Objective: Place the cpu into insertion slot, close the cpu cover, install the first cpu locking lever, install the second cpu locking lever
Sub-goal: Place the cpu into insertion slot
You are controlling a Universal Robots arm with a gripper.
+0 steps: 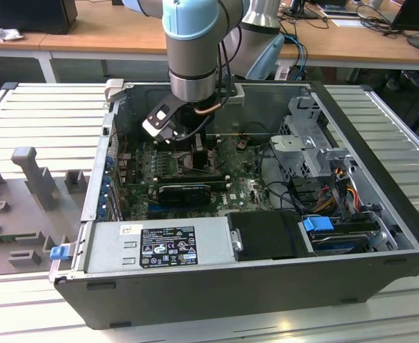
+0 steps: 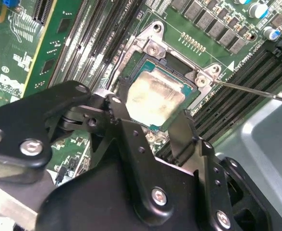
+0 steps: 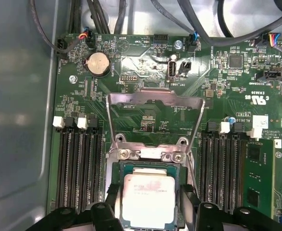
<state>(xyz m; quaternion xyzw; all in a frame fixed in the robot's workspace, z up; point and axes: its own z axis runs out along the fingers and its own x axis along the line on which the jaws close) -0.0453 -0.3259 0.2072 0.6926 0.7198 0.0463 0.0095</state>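
Starting nearest the wrist, what is the black metal gripper [image 2: 147, 109] doing?

It straddles the cpu [image 3: 148, 199], a small flat square chip with a pale silvery-beige top. The chip sits right under it in both wrist views. Whether the gripper clasps the chip or has let go, I cannot tell.

And where does the chip lie?

Flat inside the insertion slot [image 3: 150, 153], the square socket with a thin silvery metal rim, set in the green circuit board [image 3: 145, 72].

Is the cpu cover down?

No. The cpu cover [image 3: 155, 98], a silvery metal frame plate with a large central window, stands swung open just beyond the slot, and green board shows through its window. In the second wrist view a thin silvery rod [image 2: 256, 90] runs out from one corner of the slot.

What lies around the socket?

Long black memory slots [image 3: 78, 168] run along both sides of it. Farther off on the board sits a round silver coin cell [image 3: 98, 63], with dark cables [image 3: 76, 12] past the board's edge.

And from the exterior view?

The pale blue and silver arm [image 1: 191, 43] drops into an open black computer case [image 1: 266, 286]. The case rests on a ribbed grey metal table [image 1: 38, 107], and wooden desks [image 1: 109, 36] stand behind.
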